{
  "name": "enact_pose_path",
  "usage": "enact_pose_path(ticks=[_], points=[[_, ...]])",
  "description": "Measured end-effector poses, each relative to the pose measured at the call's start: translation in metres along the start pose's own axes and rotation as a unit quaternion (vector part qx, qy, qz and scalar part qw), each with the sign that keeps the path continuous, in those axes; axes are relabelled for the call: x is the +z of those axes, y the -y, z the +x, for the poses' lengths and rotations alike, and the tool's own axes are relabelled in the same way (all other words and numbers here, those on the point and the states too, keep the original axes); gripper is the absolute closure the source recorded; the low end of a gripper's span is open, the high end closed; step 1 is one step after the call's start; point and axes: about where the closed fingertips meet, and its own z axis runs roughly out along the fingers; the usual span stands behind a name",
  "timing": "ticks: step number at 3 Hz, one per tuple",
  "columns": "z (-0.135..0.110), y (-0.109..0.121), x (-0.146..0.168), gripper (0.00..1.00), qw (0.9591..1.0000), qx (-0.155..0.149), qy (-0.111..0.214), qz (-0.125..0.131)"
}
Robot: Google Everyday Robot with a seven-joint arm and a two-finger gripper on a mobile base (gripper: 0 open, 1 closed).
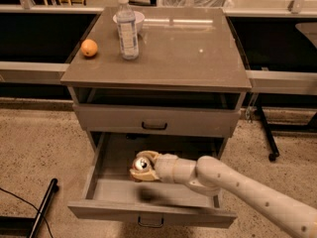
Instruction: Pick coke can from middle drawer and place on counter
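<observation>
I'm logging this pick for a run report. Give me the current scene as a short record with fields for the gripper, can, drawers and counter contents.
gripper: gripper inside the open middle drawer, closed around the coke can
coke can: coke can held between the fingers, silver top toward the camera
middle drawer: middle drawer pulled out
upper drawer: upper drawer closed
counter: counter holds an orange, a water bottle and a white bowl behind the bottle

The gripper [142,165], in the left half of the middle drawer [114,213], clasps the coke can [140,163] so only its silver top shows. The arm [237,187] hides the drawer's right floor and runs off the right edge. The water bottle [127,29] covers part of the white bowl [140,18]
</observation>
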Motion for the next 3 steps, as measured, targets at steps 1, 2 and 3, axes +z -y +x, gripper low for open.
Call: enact_pose_path(ticks=[1,2,3], points=[[-0.102,0.015,-0.090,1.00,0.9983,-0.054,-0.001,-0.020],[-0.171,0.038,-0.146,1.00,0.9955,-0.085,-0.029,-0.029],[-0.247,0.064,-0.193,1.00,0.9924,-0.101,-0.060,-0.034]])
